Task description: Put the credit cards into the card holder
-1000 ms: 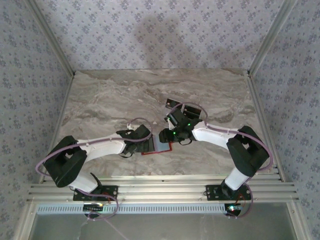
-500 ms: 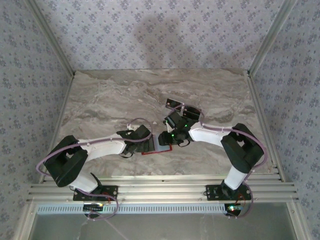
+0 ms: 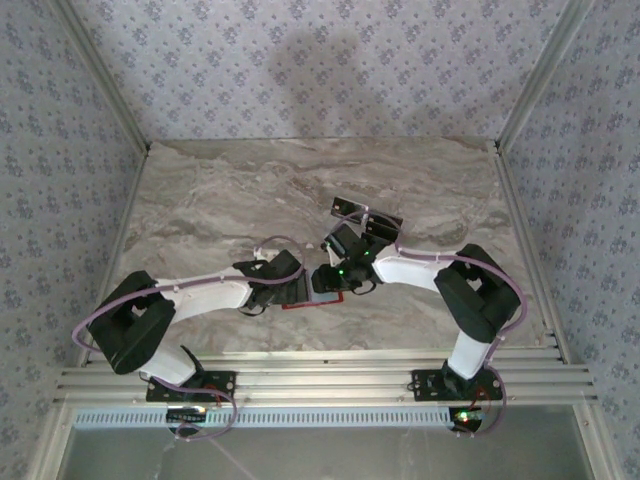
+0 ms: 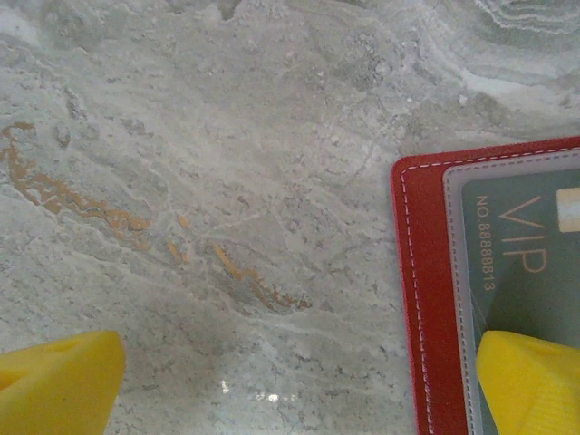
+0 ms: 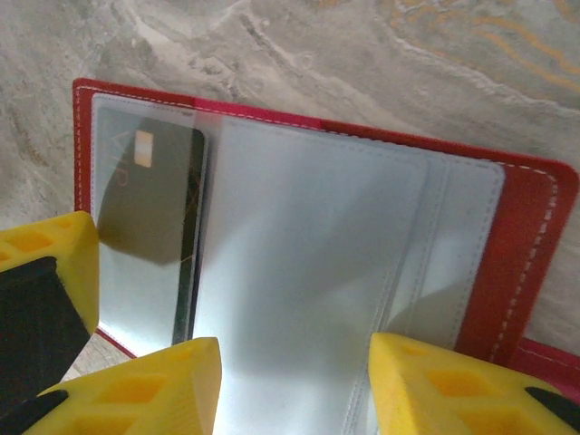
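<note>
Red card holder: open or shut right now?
Open. The flat red leather-like card holder lies spread on the marble table, clear inner sleeves exposed, one dark VIP card inside a sleeve.

Marble tabletop; patterned walls; aluminium rails.

Grey marbled tabletop, rusty veins streaking it up close. Pale patterned wallpaper wraps three sides, metal posts in the corners, ribbed metal rails along the near edge.
</note>
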